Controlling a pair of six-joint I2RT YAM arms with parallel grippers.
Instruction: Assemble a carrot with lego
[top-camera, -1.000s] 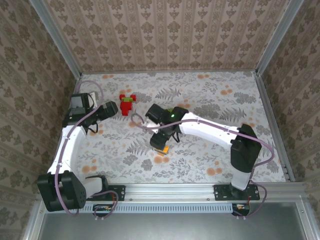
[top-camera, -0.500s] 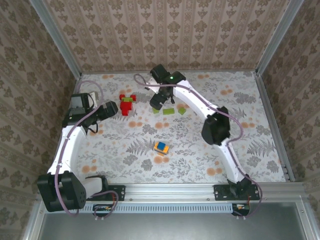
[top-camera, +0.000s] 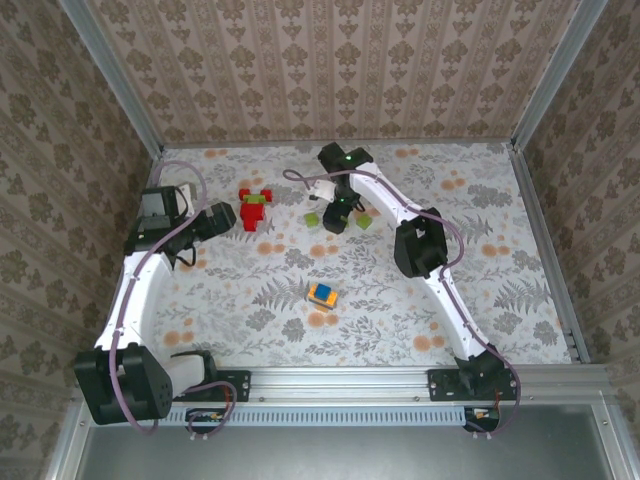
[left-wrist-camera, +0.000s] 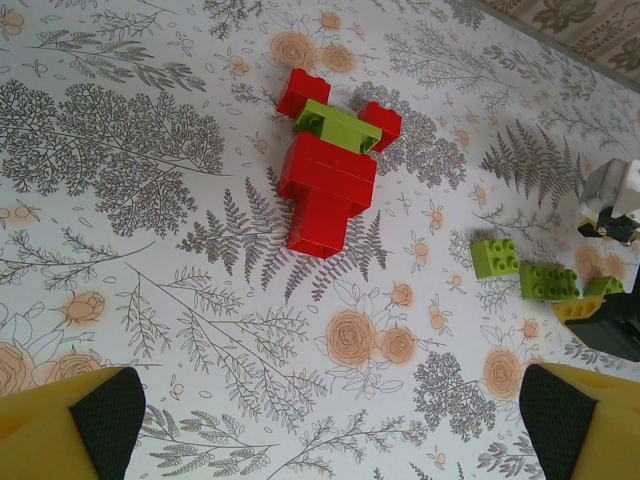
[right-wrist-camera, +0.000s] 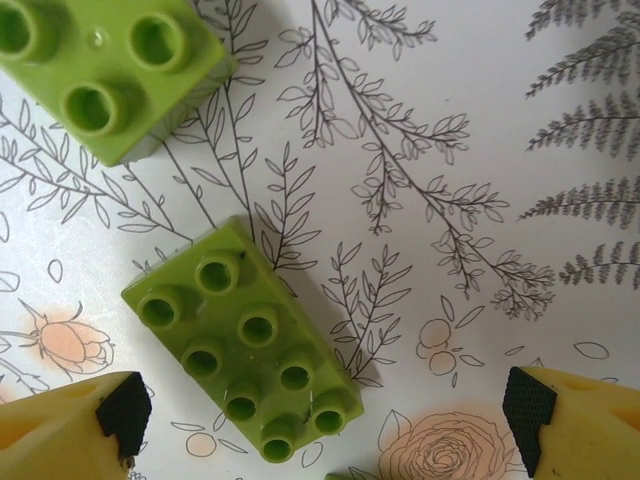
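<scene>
The carrot (top-camera: 322, 293), a small orange-yellow stack with a blue brick, lies alone mid-table. My right gripper (top-camera: 339, 217) reaches to the far side and hovers open over the green lego. In the right wrist view an oblong green brick (right-wrist-camera: 245, 350) lies between the fingers, closer to the left fingertip (right-wrist-camera: 112, 408) of my right gripper (right-wrist-camera: 325, 415). A square green brick (right-wrist-camera: 105, 65) sits beyond it. My left gripper (top-camera: 220, 220) stands open and empty near a red and green cluster (top-camera: 253, 210). In the left wrist view that cluster (left-wrist-camera: 330, 165) lies ahead of my left gripper (left-wrist-camera: 335, 430).
Three green bricks (left-wrist-camera: 548, 281) lie in a row right of the red cluster, with the right gripper's dark body (left-wrist-camera: 615, 325) just over them. Patterned walls and metal posts enclose the floral table (top-camera: 480, 250) at the back and sides.
My right arm left the carrot on the mid-table, opened, and swung to the far side over the green bricks. The left arm has not moved.
</scene>
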